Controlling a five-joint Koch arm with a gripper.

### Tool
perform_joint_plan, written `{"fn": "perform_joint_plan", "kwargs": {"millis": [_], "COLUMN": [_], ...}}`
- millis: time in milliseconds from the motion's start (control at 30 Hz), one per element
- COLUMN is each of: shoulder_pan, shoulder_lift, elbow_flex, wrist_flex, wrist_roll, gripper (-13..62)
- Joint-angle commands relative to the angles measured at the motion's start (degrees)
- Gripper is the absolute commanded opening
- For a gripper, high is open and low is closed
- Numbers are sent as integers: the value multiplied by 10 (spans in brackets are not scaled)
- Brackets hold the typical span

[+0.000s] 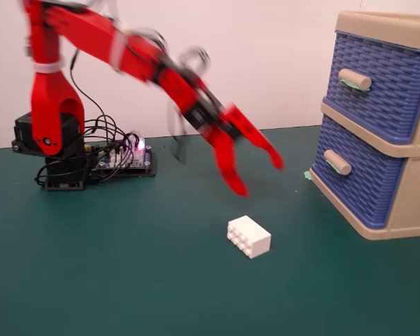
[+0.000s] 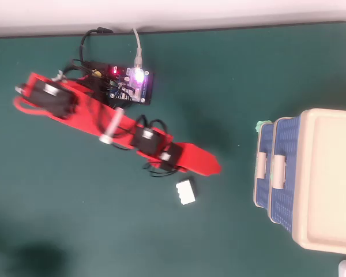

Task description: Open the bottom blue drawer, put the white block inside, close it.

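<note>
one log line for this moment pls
end effector: open, empty, in air | block: on mat, untouched | bottom drawer: closed | top drawer: closed

- The bottom blue drawer [image 1: 367, 180]: blue plastic moulded in a woven, basket-like texture, with a smooth beige handle.
- The cabinet [image 1: 406, 210]: smooth beige plastic with a slight sheen.
- The white block [image 1: 249, 236]: smooth, glossy white plastic.
- The claw [image 1: 260, 176]: matt red plastic.
- The bench [image 1: 126, 280]: matt dark green surface.
</note>
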Motion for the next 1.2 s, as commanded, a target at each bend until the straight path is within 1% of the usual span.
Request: {"fn": "perform_joint_plan", "kwargs": {"millis": [0,100,333,567,800,900,1000,1167], "shoulder_pan": [-14,-31,-66,-76,-81,-90,-92,-91], "shoulder_lift": [-34,-74,-187,-258,-291,-289,-283,-279], "elbow_flex": [-20,-20,-60,-165,-245,-263,-266,-282], "wrist_flex": [-185,-308,-515,-526,-503,-449,-394,-302], "wrist_roll": [19,18,15,15,16,17,20,26], "gripper": [339,339,338,333,300,239,142,-76]}}
